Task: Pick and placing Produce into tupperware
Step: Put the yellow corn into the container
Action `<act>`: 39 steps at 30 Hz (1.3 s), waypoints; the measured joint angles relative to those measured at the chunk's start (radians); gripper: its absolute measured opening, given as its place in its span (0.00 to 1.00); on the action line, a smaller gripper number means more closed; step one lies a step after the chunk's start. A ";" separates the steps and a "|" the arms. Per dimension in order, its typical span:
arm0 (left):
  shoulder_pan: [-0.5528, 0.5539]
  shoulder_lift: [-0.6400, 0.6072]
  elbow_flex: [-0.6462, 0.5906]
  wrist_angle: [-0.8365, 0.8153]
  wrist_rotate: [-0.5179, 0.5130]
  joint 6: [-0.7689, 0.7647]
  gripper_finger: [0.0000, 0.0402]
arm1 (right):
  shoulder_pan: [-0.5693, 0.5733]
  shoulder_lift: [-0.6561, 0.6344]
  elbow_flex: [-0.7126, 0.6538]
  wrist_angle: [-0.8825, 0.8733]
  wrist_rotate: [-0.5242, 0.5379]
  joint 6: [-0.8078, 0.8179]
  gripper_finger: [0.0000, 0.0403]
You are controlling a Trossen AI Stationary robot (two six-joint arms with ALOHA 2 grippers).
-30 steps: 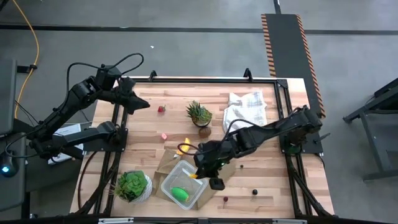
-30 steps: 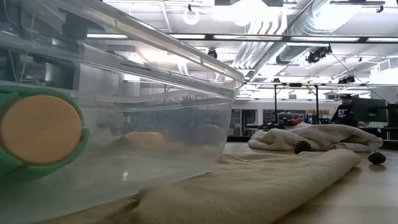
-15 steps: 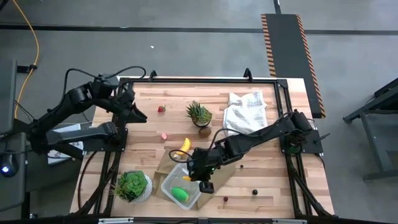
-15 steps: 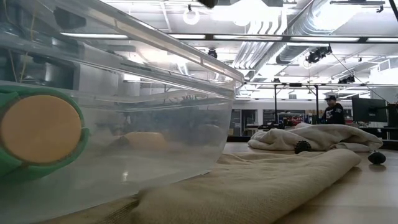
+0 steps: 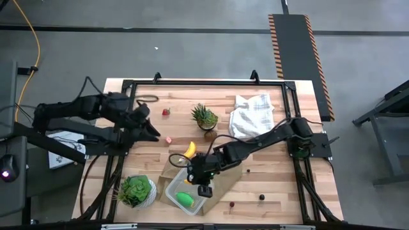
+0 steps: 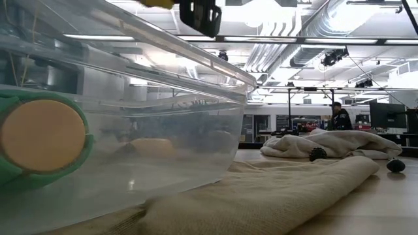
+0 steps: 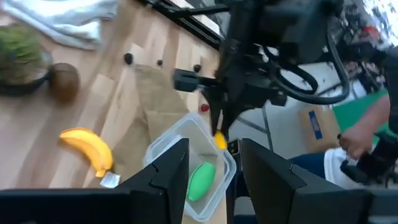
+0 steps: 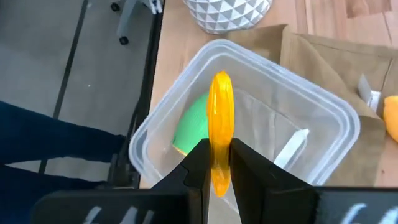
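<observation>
Low in the high view's centre, the right gripper (image 8: 219, 163) pinches a thin, stiff, light yellow-orange piece (image 8: 221, 127) edgewise above the tupperware (image 8: 339, 121); left gripper (image 7: 214, 165) gapes empty.

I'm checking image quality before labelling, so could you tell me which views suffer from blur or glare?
Left wrist view: blurred, mostly at the edges, banana still readable. Low view: ceiling lights glare through the tupperware wall filling the foreground. Right wrist view: sharp on the yellow-orange piece in the right gripper. High view: evenly lit, no glare.
</observation>
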 joint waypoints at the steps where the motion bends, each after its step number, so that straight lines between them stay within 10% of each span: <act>1: -0.034 0.018 0.000 0.009 -0.017 0.000 0.33 | 0.000 0.004 0.000 0.000 0.002 0.004 0.10; 20: -0.421 0.195 -0.005 0.012 -0.340 -0.105 0.33 | 0.029 0.090 -0.002 -0.042 0.041 0.059 0.10; 39: -0.464 0.191 -0.041 0.015 -0.389 -0.172 0.33 | 0.034 0.110 -0.003 -0.049 0.026 0.061 0.14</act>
